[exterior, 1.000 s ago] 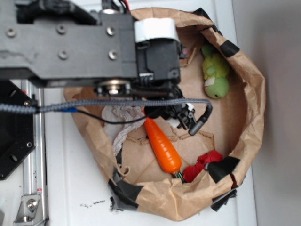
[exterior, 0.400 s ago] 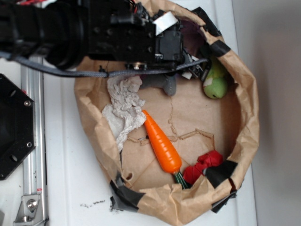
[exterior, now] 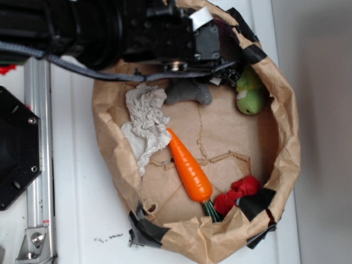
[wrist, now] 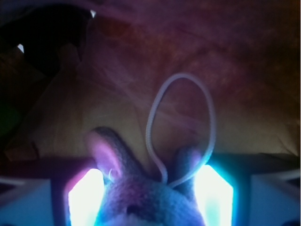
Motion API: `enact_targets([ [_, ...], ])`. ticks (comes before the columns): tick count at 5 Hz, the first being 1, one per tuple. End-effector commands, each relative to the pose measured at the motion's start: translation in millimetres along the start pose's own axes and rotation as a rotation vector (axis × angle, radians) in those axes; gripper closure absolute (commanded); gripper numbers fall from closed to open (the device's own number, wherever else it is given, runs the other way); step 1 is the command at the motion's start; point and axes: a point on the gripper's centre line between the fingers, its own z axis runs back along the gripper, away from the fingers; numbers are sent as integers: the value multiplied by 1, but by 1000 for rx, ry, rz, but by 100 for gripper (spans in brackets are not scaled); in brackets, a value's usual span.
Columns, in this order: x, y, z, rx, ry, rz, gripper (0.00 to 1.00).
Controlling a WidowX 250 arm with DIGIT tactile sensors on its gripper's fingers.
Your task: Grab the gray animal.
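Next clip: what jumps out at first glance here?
In the exterior view, the black robot arm hangs over the far rim of a taped brown paper bag, with a bright orange toy carrot lying mid-bag. The wrist view is filled by the gray bunny, pink-lined ears up and a white cord loop above, sitting between the gripper's glowing fingers.

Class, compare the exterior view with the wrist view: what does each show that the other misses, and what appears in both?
Only the exterior view shows the orange plastic carrot, the crumpled off-white cloth, the green plush toy, the red fabric item and the whole brown paper bag. Only the wrist view shows a thin white cord loop, the animal's pink-lined ears and the pincer fingers glowing either side of its head. Both show the small gray plush animal and brown paper.
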Motion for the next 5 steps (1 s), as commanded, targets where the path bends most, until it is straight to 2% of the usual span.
enact_targets([
  [1,-11,-31,104,-109,11,-331,100],
  [2,-31,-41,161,-217,-24,-435,100],
  [3,-25,-41,190,-253,-45,-491,100],
  [4,-20,-40,178,-275,-77,-481,100],
  [5,-12,-36,171,-253,-56,-456,100],
])
